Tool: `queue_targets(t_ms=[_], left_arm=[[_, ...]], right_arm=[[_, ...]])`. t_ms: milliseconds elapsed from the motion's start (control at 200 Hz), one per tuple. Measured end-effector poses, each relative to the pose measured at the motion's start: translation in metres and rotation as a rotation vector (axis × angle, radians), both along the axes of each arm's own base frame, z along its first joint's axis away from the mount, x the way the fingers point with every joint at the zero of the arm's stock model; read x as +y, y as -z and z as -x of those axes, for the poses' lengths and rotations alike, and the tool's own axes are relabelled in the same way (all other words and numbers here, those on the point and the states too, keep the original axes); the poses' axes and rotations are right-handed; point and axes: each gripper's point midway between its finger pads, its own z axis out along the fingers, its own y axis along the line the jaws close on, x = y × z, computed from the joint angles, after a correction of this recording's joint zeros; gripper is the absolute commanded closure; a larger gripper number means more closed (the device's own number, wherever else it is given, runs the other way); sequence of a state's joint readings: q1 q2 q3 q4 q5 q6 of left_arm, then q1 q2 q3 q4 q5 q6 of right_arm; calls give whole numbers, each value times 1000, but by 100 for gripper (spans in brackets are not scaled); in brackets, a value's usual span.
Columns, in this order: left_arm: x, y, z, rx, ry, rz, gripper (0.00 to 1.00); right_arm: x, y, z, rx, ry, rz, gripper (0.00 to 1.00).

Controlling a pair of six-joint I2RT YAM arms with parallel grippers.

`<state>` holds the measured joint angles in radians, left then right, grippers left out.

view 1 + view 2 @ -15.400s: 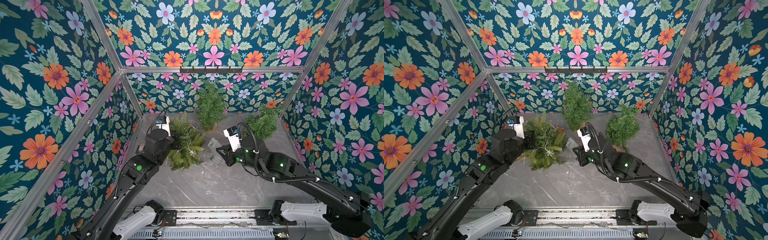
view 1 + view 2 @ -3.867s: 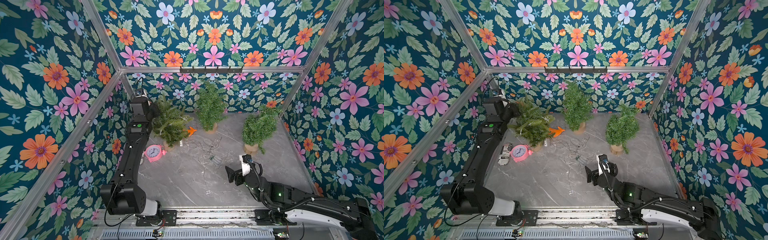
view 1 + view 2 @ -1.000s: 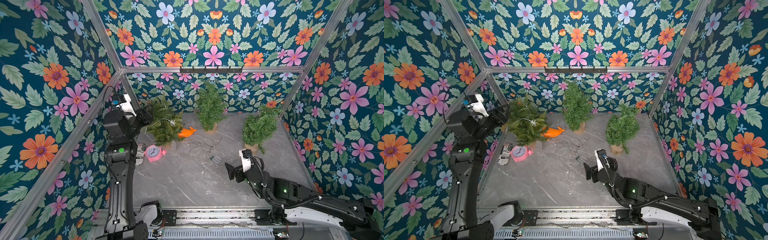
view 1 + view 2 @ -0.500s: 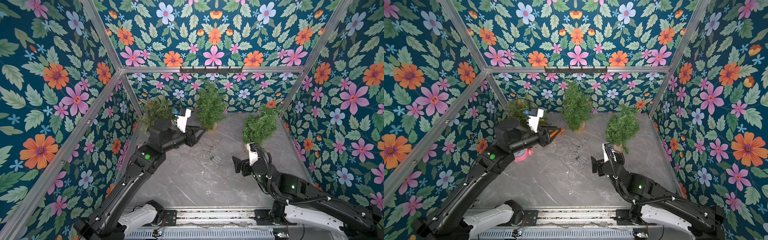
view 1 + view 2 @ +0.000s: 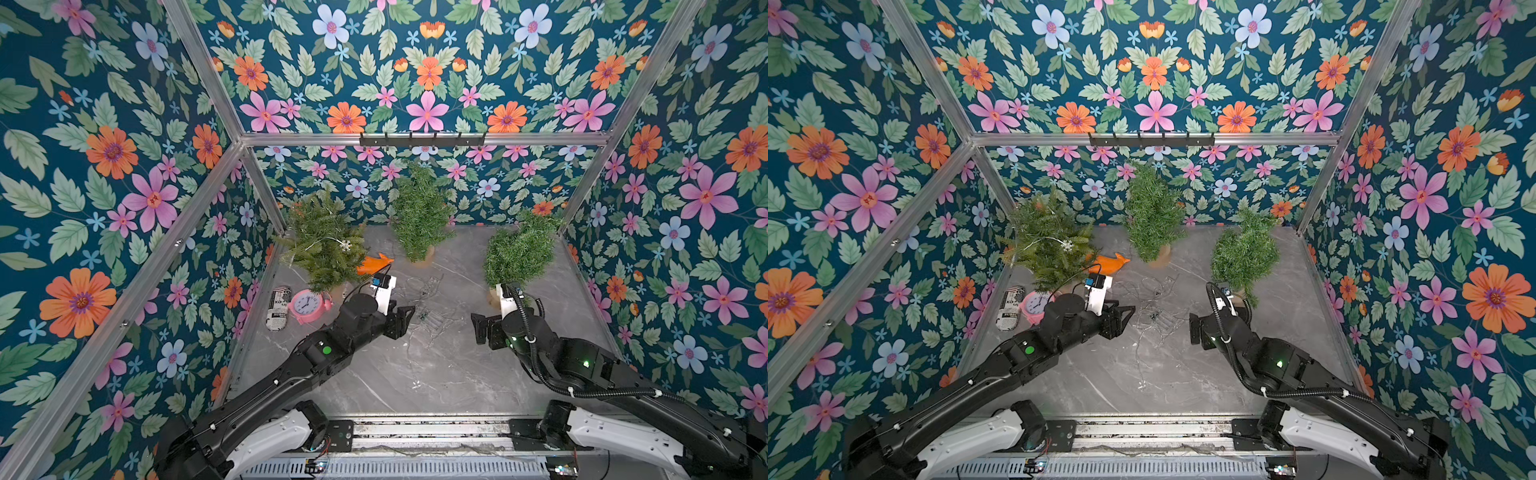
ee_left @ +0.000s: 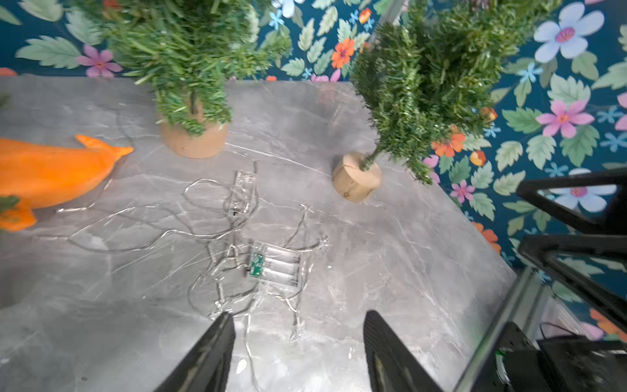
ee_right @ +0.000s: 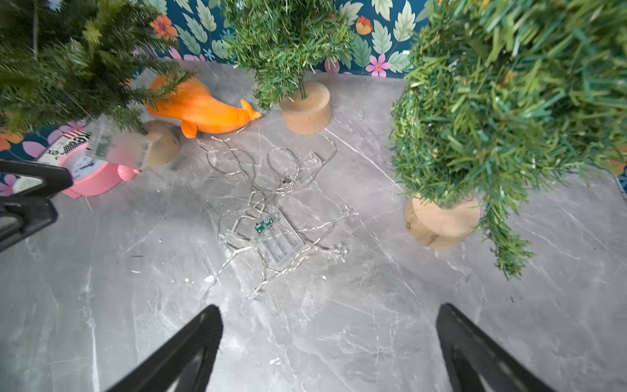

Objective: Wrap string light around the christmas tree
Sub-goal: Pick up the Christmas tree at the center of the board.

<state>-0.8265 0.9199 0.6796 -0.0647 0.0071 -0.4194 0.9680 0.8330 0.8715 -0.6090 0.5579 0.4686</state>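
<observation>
Your left pincer (image 6: 298,315) and right pincer (image 7: 329,309) gape empty near the string light (image 6: 274,264); both top views, unlike the left wrist's, show a strand (image 5: 344,245) on the tree (image 5: 328,270).

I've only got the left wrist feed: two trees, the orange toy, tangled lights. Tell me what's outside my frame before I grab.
Observer: A third tree stands in the back left corner, with a strand of string light lying across it, a snowflake bulb showing.
Operator: Check what's near its base.
Observer: A pink alarm clock sits in front of it, beside a black-and-white printed can lying on its side.
Operator: Now report the right gripper.
Observer: In its wrist view the right gripper has its jaws wide apart with nothing between them, facing the clear battery box in the tangle.
</observation>
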Motion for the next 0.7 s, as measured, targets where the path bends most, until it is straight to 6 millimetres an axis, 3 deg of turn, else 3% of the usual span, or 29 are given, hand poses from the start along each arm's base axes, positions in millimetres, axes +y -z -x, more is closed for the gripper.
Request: queue_targets(t_ms=[190,345,560,700], left_arm=[[12,24,2,17,-50,21,35],[13,18,1,-5,-63,44,34],[25,-7,-3,-93,-117,75,34],[32,-18,-2,-123,-133,99,33]], right_arm=[[-7,3,3,-1,5,-1,1],[-14,-10,8,-22,0,-19,1],[-22,-73,12,-172,-66,-14,1],[-31,-140,9,-325,-82,55,1]])
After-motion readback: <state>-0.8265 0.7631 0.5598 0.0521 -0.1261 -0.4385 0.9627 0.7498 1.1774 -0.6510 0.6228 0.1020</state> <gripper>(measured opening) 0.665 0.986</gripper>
